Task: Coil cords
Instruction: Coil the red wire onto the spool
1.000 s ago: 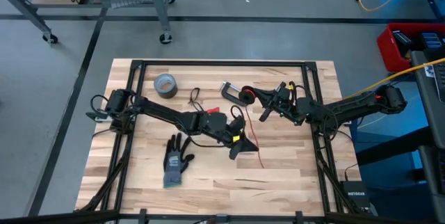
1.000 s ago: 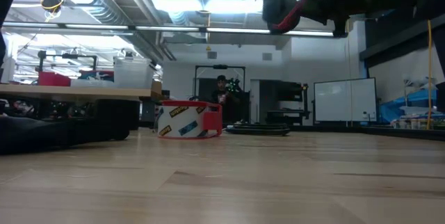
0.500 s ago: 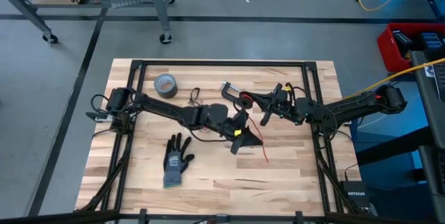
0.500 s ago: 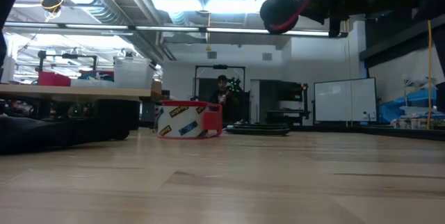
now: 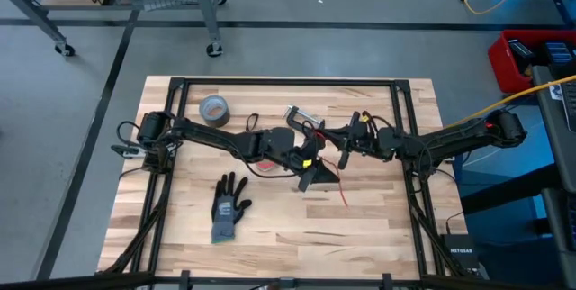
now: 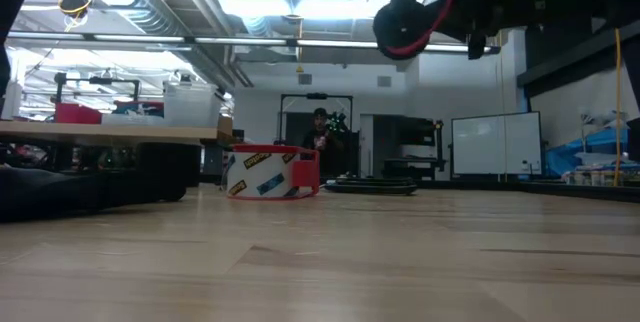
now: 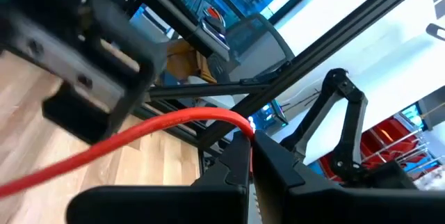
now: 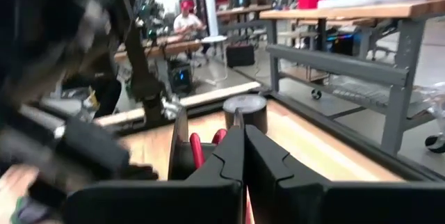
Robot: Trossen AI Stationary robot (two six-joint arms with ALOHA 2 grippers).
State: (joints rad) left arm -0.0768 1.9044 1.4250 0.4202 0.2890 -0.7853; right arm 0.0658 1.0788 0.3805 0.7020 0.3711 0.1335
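Item: thin red flexible cord (image 5: 339,178), held up off the light wooden slatted tabletop (image 5: 378,227) near its middle, strung between both claws with a loose tail trailing down toward the boards. In the left wrist view we see it (image 7: 139,132) arching into the closed fingers of the left claw (image 7: 252,156), which is clamped on it. The right claw (image 5: 346,141) sits just beside, fingers together; we judge it pinched on the same cord, with red (image 8: 196,147) showing beside its fingers in its own view.

Second cord: thin black looped wire (image 5: 251,124), lying on the tabletop near the grey duct-tape roll (image 5: 213,108), untouched.

Also present: dark work glove (image 5: 229,207), well apart from the cords.

Risks, as we judge them:
- The two claws are close together; any turn may knock one against the other.
- The cord is thin and springy; a formed loop may slip or spring open on release.
- The free tail may snag.
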